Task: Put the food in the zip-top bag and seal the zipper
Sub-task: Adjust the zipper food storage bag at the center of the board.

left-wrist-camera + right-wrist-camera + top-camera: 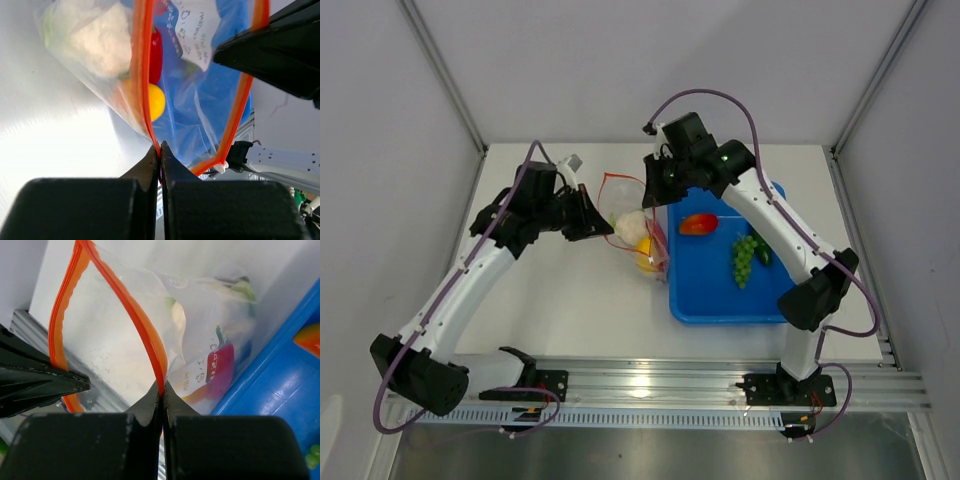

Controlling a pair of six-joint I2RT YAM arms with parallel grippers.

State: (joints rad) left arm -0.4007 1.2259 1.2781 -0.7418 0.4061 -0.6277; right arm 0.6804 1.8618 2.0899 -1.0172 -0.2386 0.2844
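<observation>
The clear zip-top bag (pixel 638 232) stands between both arms with its mouth held apart. Inside it I see a white cauliflower (pixel 97 40), a red chili (pixel 156 55) and a yellow pepper (pixel 155 100). My left gripper (pixel 159 151) is shut on the left side of the red-orange zipper (pixel 142 75). My right gripper (pixel 161 389) is shut on the opposite side of the zipper (pixel 131 310). In the top view the left gripper (pixel 607 228) and the right gripper (pixel 654 196) flank the bag. A red-orange piece (pixel 698 223), green grapes (pixel 745 258) and a dark green cucumber (pixel 763 250) lie in the tray.
The blue tray (pixel 715 300) sits right of the bag, touching its side. Grey walls close in the white table on three sides. A metal rail (pixel 650 385) with both arm bases runs along the near edge.
</observation>
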